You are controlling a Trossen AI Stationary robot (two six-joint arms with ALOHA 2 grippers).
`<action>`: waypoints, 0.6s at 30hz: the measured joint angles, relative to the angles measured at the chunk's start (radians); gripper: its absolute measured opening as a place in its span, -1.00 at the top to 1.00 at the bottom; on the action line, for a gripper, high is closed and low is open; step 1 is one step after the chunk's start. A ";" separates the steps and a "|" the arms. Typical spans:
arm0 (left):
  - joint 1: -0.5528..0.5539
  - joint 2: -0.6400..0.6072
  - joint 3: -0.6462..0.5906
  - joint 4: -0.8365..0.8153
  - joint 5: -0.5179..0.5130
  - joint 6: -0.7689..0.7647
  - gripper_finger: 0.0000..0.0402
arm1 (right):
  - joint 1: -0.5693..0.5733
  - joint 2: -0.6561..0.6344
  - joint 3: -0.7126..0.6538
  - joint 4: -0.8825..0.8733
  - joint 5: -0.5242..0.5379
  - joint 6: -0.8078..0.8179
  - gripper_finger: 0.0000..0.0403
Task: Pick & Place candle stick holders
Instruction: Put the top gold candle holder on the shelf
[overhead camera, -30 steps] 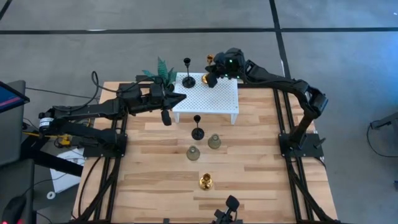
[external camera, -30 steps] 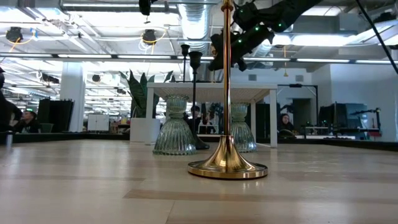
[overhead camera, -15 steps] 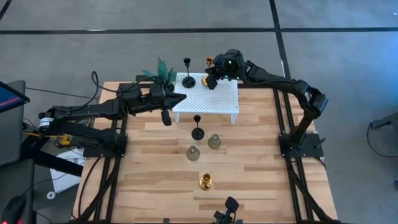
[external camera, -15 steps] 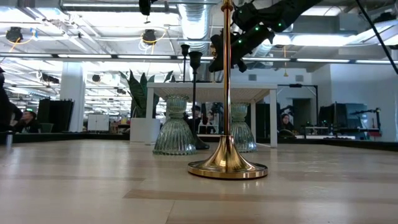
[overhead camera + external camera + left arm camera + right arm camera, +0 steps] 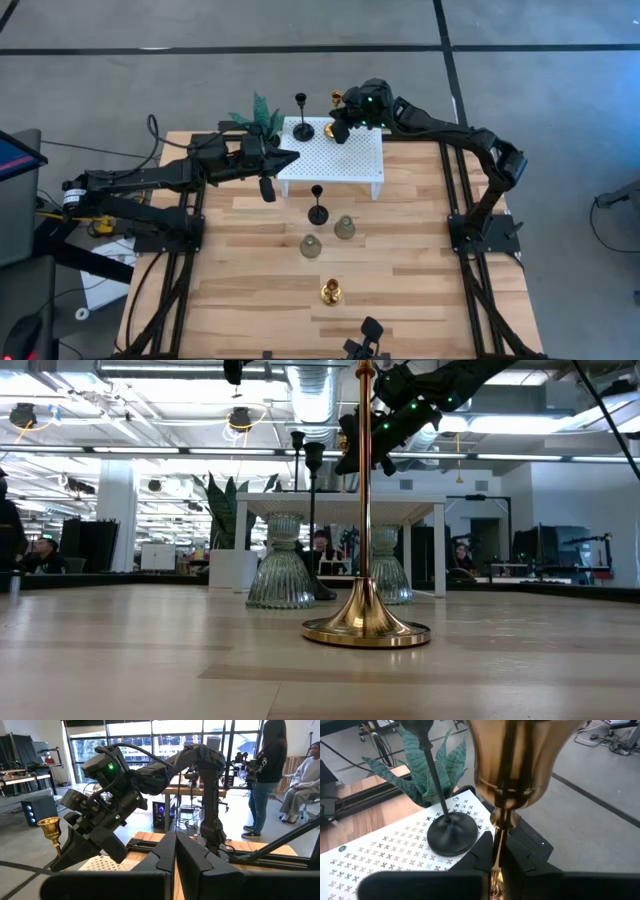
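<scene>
My right gripper point(image 5: 341, 126) hovers over the far edge of the white perforated platform point(image 5: 345, 160), shut on a gold candle stick holder point(image 5: 338, 97). A black stemmed holder point(image 5: 301, 128) stands on its round base on the platform's far left corner. On the wooden table stand another black holder point(image 5: 318, 212), two grey-green glassy holders point(image 5: 344, 228) point(image 5: 311, 246) and a second gold holder point(image 5: 331, 292). My left gripper point(image 5: 288, 158) waits shut beside the platform's left side, holding nothing. My right gripper pinches the gold holder's thin stem point(image 5: 498, 832) just below the cup point(image 5: 520, 755), one finger on each side. The fingers slant down from the table's right side and lie across the stem. The holder stands about upright with its cup above the fingers; the gripper hides only part of its base.
A small green potted plant point(image 5: 262, 112) stands at the platform's far left. The near gold holder point(image 5: 366, 620) rises close in front of the low camera. Bare wood lies left and right of the standing holders. People show in the room beyond point(image 5: 267, 775).
</scene>
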 joint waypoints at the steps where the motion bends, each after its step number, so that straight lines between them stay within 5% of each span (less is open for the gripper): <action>1: 0.000 0.000 0.000 0.000 0.000 0.000 0.94 | 0.000 0.000 0.000 0.001 0.000 0.000 0.93; 18: 0.000 0.000 0.000 -0.001 0.000 0.000 0.94 | 0.000 0.000 0.000 0.006 -0.055 0.001 0.73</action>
